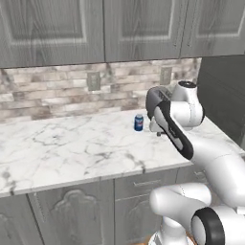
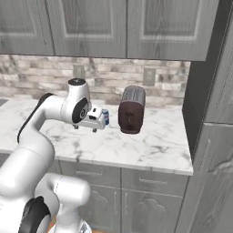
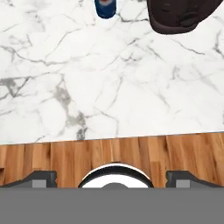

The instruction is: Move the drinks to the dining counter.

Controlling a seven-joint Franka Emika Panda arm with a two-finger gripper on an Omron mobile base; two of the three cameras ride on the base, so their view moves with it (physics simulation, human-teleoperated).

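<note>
The blue soda can [image 1: 139,123] stands upright on the marble worktop [image 1: 72,143] near the brick wall. It appears again just behind my hand [image 2: 105,117] and at the top edge of the hand view [image 3: 105,6]. My gripper [image 2: 85,128] hangs over the worktop's front part, a little in front of the can and apart from it, pointing down. Its fingertips [image 3: 40,177] stand wide apart, open, with nothing between them. In the left base view the gripper [image 1: 158,131] is mostly hidden behind my forearm. The black bottle and the dining counter are out of view.
A dark brown toaster [image 2: 131,110] stands right of the can, close to it [image 3: 181,15]. Grey wall cabinets [image 1: 95,28] hang above, and a tall grey cabinet [image 2: 209,113] closes off the right end. Wooden floor [image 3: 65,157] lies below the worktop's front edge.
</note>
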